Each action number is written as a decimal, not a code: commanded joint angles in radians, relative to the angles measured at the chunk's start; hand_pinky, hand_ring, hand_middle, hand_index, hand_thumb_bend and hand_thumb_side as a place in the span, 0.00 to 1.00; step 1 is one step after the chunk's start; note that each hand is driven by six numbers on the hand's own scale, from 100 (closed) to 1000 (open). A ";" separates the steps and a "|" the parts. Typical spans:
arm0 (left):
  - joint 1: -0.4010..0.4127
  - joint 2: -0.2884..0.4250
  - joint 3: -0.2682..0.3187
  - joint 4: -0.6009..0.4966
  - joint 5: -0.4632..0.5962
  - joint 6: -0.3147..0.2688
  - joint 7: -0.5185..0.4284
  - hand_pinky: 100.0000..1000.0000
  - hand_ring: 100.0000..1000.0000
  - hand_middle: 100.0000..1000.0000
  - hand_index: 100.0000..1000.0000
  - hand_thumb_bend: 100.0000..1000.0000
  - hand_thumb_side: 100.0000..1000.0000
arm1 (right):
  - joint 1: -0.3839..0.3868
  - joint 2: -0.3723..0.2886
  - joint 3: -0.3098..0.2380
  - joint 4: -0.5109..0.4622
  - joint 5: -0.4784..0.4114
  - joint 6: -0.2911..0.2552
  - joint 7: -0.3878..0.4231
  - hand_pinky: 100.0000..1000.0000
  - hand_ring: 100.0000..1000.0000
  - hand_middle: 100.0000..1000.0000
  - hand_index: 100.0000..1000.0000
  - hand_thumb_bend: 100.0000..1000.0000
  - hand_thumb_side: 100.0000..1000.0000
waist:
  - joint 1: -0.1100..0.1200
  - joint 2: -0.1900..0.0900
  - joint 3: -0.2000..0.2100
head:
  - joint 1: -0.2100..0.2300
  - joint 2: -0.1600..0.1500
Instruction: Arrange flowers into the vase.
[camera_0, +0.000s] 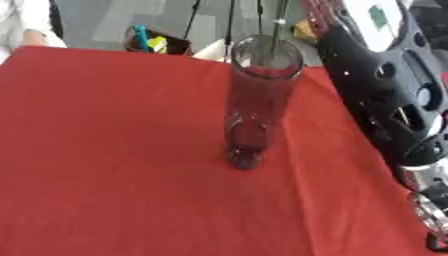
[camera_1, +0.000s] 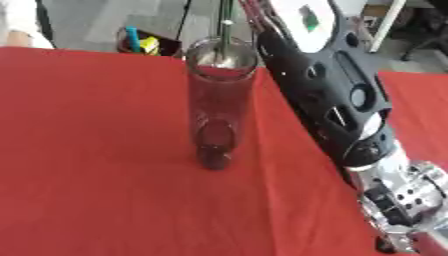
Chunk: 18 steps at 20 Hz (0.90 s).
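One clear glass vase (camera_1: 214, 112) stands upright on the red tablecloth (camera_0: 105, 150). A single thin green stem (camera_1: 225, 30) rises from the vase's mouth and is cut off at the top edge. The right arm (camera_1: 337, 105) reaches past the vase on its right; the hand itself is hidden, so its fingers cannot be judged.

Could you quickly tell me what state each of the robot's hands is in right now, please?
Left hand: not in view.
Right hand: only the right arm shows, reaching up past the vase; the hand itself is out of frame.
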 joint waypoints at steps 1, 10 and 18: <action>-0.016 0.017 -0.003 -0.018 -0.004 -0.001 -0.007 0.69 0.84 0.84 0.95 0.00 0.97 | -0.025 -0.014 -0.008 0.002 0.007 -0.011 -0.003 0.00 0.00 0.00 0.00 0.00 0.51 | 0.007 -0.013 0.002 | -0.003 -0.012; -0.016 0.016 -0.001 -0.018 -0.004 -0.002 -0.008 0.69 0.84 0.84 0.95 0.00 0.97 | -0.015 -0.015 -0.001 0.016 0.029 -0.023 0.011 0.00 0.00 0.00 0.00 0.00 0.52 | 0.003 -0.007 0.005 | -0.002 -0.018; -0.016 0.015 0.000 -0.018 -0.004 -0.001 -0.008 0.69 0.84 0.84 0.95 0.00 0.97 | 0.004 -0.015 0.013 0.015 0.035 -0.018 0.028 0.00 0.00 0.00 0.00 0.00 0.52 | 0.003 -0.007 0.004 | 0.002 -0.020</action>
